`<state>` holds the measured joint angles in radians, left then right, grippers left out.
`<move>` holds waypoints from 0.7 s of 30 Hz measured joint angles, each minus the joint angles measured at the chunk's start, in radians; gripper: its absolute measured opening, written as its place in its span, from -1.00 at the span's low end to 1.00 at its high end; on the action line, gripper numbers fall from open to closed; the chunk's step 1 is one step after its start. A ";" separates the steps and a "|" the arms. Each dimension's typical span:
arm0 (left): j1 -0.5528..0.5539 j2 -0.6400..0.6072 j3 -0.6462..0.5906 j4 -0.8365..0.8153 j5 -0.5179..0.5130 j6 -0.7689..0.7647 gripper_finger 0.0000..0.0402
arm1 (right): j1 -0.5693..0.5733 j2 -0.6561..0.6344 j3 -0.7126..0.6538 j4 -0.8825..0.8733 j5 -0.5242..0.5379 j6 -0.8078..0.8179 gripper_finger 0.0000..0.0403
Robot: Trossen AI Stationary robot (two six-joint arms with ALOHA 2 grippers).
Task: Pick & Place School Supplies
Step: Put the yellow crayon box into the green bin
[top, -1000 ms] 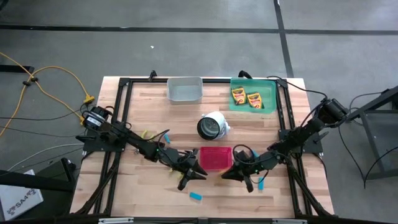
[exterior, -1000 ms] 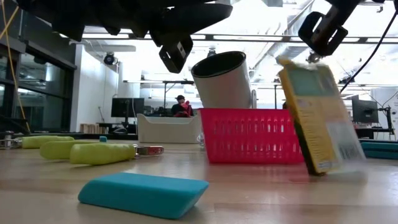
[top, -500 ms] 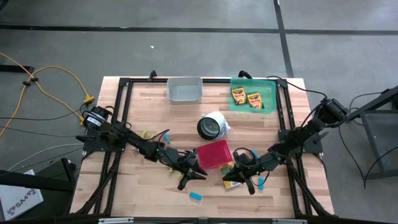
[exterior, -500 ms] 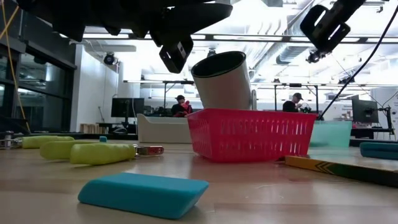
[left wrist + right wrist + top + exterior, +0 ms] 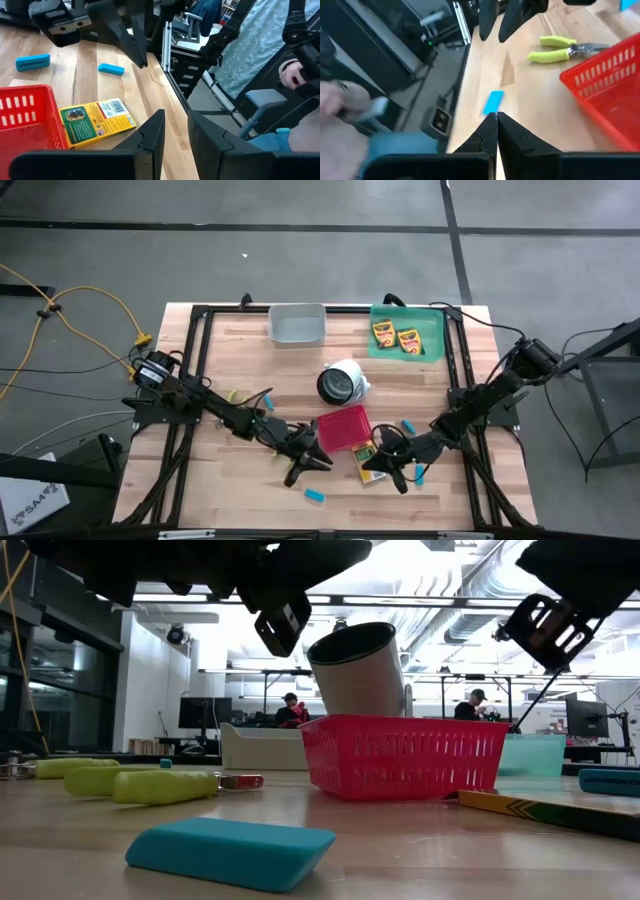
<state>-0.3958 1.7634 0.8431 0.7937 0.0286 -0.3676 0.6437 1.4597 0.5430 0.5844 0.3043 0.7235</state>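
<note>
No word, brand or number can be made out on the table. The crayon box [image 5: 96,121] lying flat on the surface beside the red basket [image 5: 27,117] carries a white barcode patch and a small picture panel on its yellow-and-green face, but its printing is too small to read. The two crayon boxes [image 5: 395,335] in the green tray [image 5: 430,318] show only unreadable dark marks.

Wooden table [image 5: 250,490], centre of frame; on it: red basket [image 5: 343,430], white cylinder [image 5: 341,381], grey bin [image 5: 297,324], green tray [image 5: 432,330], crayon box [image 5: 366,465], blue blocks [image 5: 315,496], yellow-green pliers [image 5: 236,396].
</note>
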 joint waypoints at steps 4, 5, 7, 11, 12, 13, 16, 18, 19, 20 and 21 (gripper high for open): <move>0.000 0.000 0.000 -0.003 0.002 -0.052 -0.59 | -0.010 0.000 0.000 0.001 -0.022 0.155 -0.99; 0.000 0.000 0.000 -0.004 0.002 -0.078 -0.59 | -0.011 0.000 0.000 -0.009 -0.037 0.160 -0.99; 0.000 0.000 0.000 -0.007 0.002 -0.120 -0.59 | -0.011 0.000 0.000 -0.026 -0.063 0.154 -0.99; -0.002 0.000 0.000 -0.008 0.002 -0.134 -0.59 | -0.006 0.000 0.000 -0.088 -0.067 0.198 -0.99; -0.005 0.000 0.000 -0.008 -0.001 -0.134 -0.59 | -0.007 0.000 0.000 -0.105 -0.064 0.227 -0.99; -0.007 0.000 0.000 -0.008 -0.004 -0.134 -0.59 | -0.007 0.000 0.000 -0.126 -0.062 0.255 -0.99; -0.018 0.000 0.000 -0.008 -0.005 -0.134 -0.59 | -0.007 0.000 0.000 -0.207 -0.060 0.335 -0.99; -0.027 0.000 0.000 -0.008 -0.003 -0.134 -0.59 | -0.007 0.000 0.000 -0.246 -0.060 0.363 -0.99; -0.031 0.000 0.000 -0.008 -0.003 -0.134 -0.59 | -0.007 0.000 0.000 -0.259 -0.060 0.369 -0.99; -0.034 0.000 0.000 -0.008 -0.004 -0.134 -0.59 | -0.007 0.000 0.000 -0.267 -0.059 0.371 -0.99; -0.038 0.000 0.000 -0.008 -0.004 -0.134 -0.59 | -0.007 0.000 0.000 -0.269 -0.056 0.372 -0.99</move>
<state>-0.4336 1.7634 0.8431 0.7856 0.0250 -0.5014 0.6369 1.4597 0.5430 0.3149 0.2484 1.0955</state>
